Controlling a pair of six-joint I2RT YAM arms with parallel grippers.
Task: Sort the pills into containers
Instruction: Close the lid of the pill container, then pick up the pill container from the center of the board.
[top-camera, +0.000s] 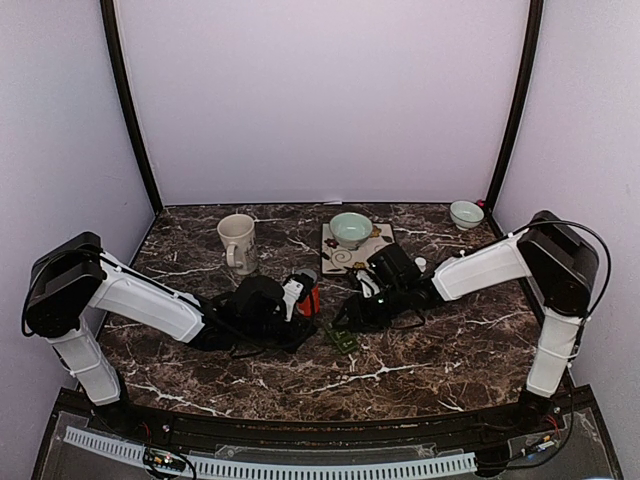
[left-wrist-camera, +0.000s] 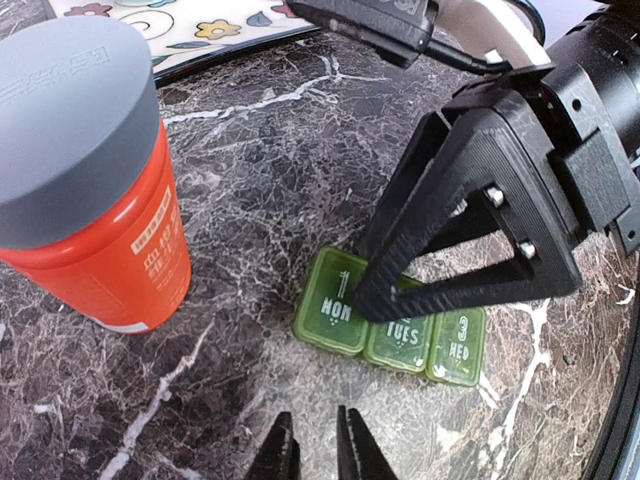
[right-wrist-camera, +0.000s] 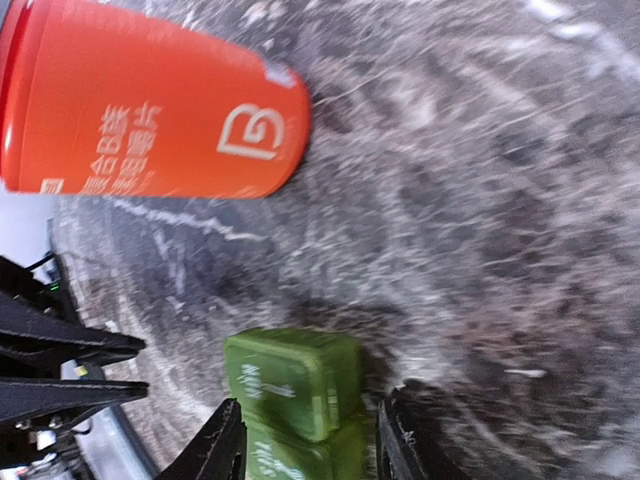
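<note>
Dark marbled worktop (top-camera: 450, 345), lilac walls (top-camera: 320, 100) behind. Noted right tool (right-wrist-camera: 312, 448) parted roughly halfway, straddling one end of pill box (right-wrist-camera: 295, 385), gripping nothing; cannot tell whether either finger touches it. Seen from left wrist: one finger tip down at the MON/TUES seam. Noted left tool (left-wrist-camera: 315, 452) all but closed, slim gap, empty, hovering just to the left of the box. Found box flat on worktop between both arms, all three lids down. Just beside it, upright: orange bottle (left-wrist-camera: 100, 200), grey cap on. Farther back: beige mug (top-camera: 237, 242), pale green bowl (top-camera: 350, 228) on patterned tile (top-camera: 382, 234). Judged step: preparing the box, likely prising a lid; bottle contents not yet out. Next: needs one lid lifted with box pinned against sliding, then bottle uncapped. Risk: light strip skidding on smooth stone.
</note>
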